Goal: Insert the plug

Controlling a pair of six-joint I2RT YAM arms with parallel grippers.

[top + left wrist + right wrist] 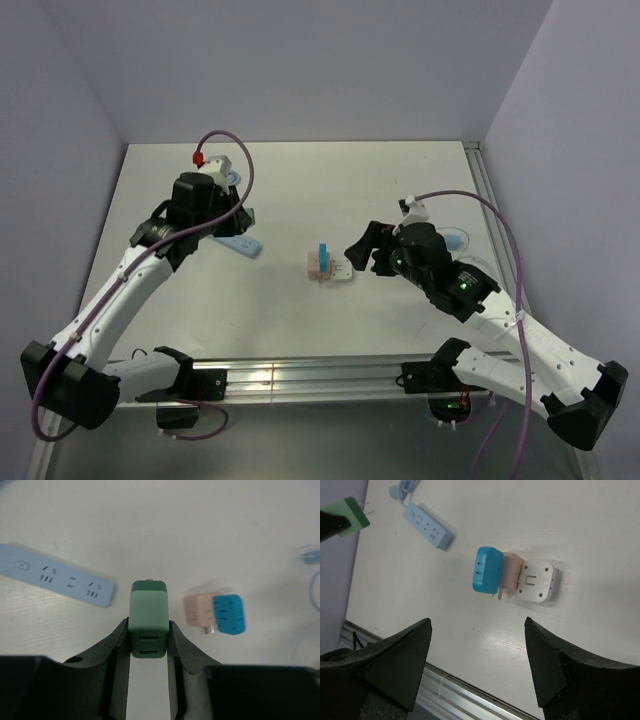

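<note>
1. Progress, by our reading, stood at the carrying stage: the pick-up was done and the insertion itself was not.
2. Our left gripper (148, 630) was clamped on the green plug (148, 605), one finger on each flat side. The plug was held off the worktop (300, 180) with its prongs pointing away from the wrist.
3. We saw the plug's prongs bare in the right wrist view, so it sat in no socket.
4. The blue power strip (55, 577) lay flat toward the left edge of the worktop, about midway between the far and near edges. It lay near the held plug but apart from it, with no socket filled that we could see.
5. Our right gripper (477, 625) hung with its jaws spread wide and nothing between them, just right of the worktop's middle.
6. In front of it lay a joined cluster near the middle of the worktop: a blue plug (486, 575) against a pink adapter (510, 575), with a white adapter (537, 582) touching on the other side. How firmly these were mated we could not tell.
7. What we judged was left: line the green plug's prongs up with a socket, most likely on the power strip, press it home, and let go.
8. Which socket was meant we could not tell.
</note>
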